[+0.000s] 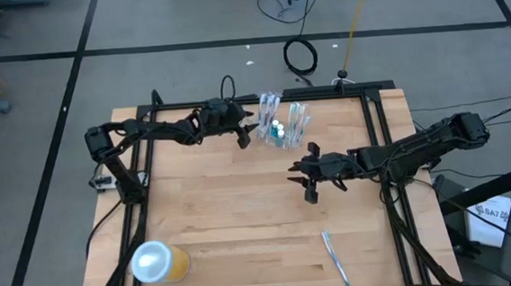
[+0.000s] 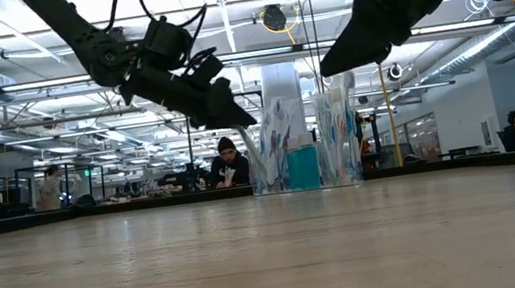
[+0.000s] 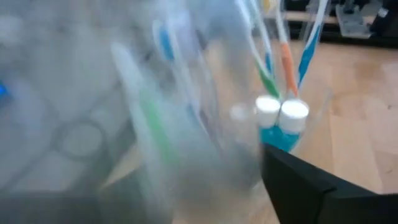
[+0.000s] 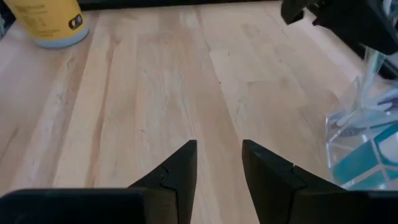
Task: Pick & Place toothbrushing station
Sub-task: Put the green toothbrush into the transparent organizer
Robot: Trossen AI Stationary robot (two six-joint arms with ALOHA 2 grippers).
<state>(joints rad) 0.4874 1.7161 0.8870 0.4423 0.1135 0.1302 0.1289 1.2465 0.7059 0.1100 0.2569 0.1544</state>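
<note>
1. Landmark: the clear plastic cup [image 1: 281, 128] stands upright on the wooden table [image 1: 224, 208], at the far side and near its middle.
2. Nearest the front edge, well away from the cup, an orange-yellow cup with a white lid [image 1: 158, 262] lies at the front left corner.
3. Also at the front, to the right, a lone toothbrush [image 1: 335, 256] lies flat on the wood, well apart from the cup.
4. The right gripper [image 1: 305, 177] hovers above bare wood, near the cup and on its front side; its fingers [image 4: 177, 171] stand narrowly parted with nothing between them.
5. Inside the cup, toothbrushes [image 3: 273, 59] lean against the rim, and teal tubes with white caps [image 3: 283, 121] stand among them.
6. The left gripper [image 1: 246, 130] sits just beside the cup's left wall. Its own camera is badly smeared, so I cannot tell whether its half-open fingers touch the cup.
</note>
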